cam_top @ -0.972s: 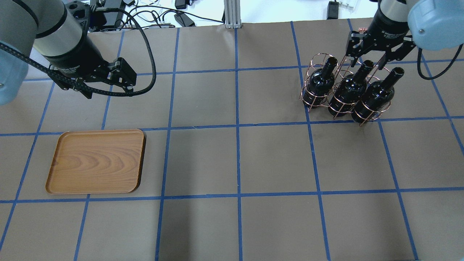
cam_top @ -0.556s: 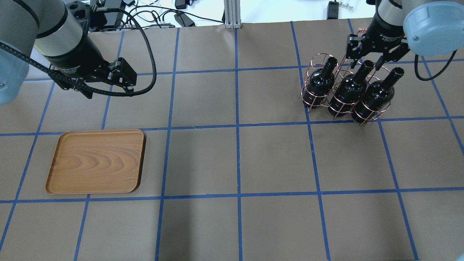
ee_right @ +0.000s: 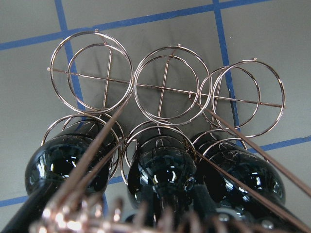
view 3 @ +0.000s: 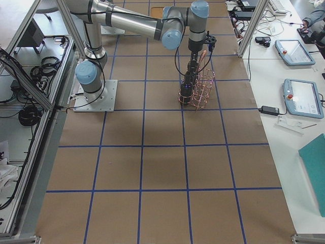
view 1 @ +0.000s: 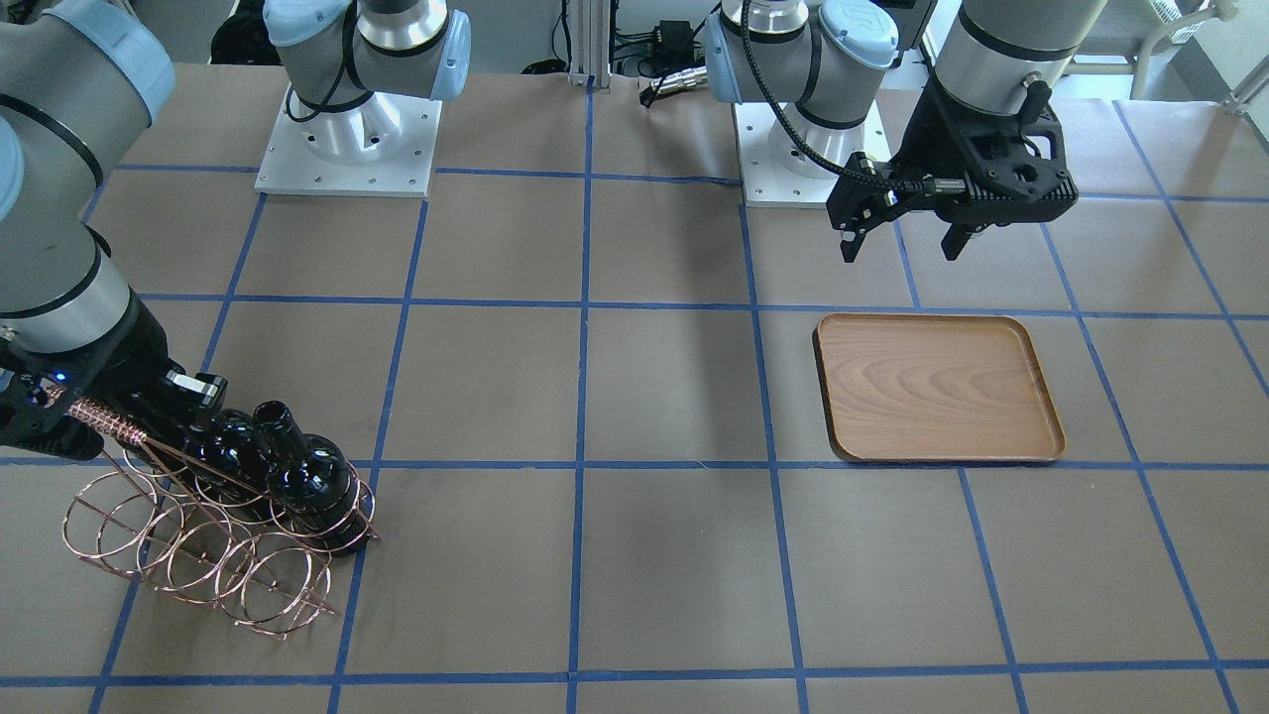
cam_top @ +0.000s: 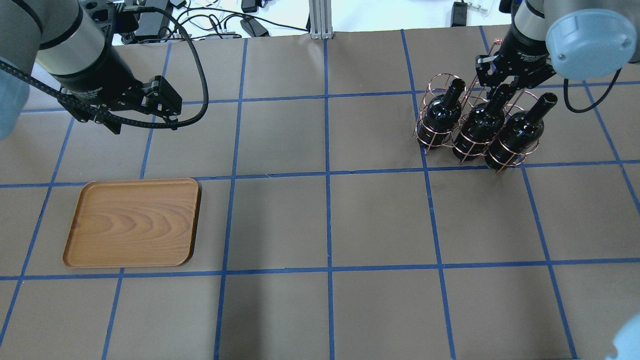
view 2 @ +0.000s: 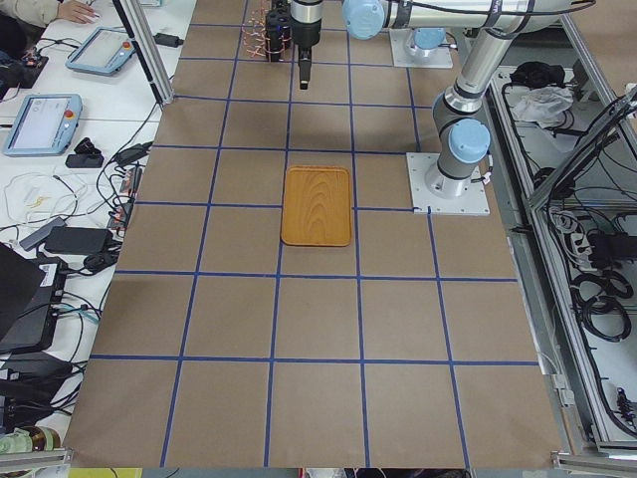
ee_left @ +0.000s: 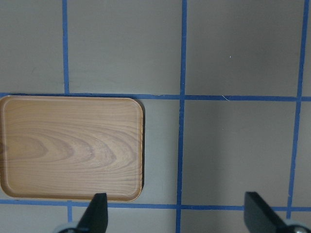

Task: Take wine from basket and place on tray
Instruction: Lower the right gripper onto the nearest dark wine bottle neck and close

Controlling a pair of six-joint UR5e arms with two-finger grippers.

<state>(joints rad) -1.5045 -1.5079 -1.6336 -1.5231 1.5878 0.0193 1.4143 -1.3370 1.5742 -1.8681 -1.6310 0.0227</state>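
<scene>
Three black wine bottles stand in the near row of the copper wire basket (cam_top: 434, 82): left (cam_top: 440, 117), middle (cam_top: 480, 125) and right (cam_top: 515, 132). The basket's back row of rings (ee_right: 165, 82) is empty. My right gripper (cam_top: 505, 87) is closing, with its fingers around the basket's coiled handle (view 1: 104, 421). The right wrist view looks down on the middle bottle's shoulder (ee_right: 165, 170). The wooden tray (cam_top: 132, 222) lies empty on the robot's left side. My left gripper (cam_top: 142, 117) hangs open and empty above the table behind the tray (ee_left: 70, 148).
Brown table cover with a blue tape grid (cam_top: 327, 172). Cables and power bricks (cam_top: 240, 20) lie past the far edge. The arm bases (view 1: 347, 139) stand on the robot's side. Tablets and desks (view 2: 40, 119) flank the table ends.
My right gripper has moved down and slightly left over the middle bottle's neck. My left arm has barely moved. Bottles, basket and tray have not moved.
</scene>
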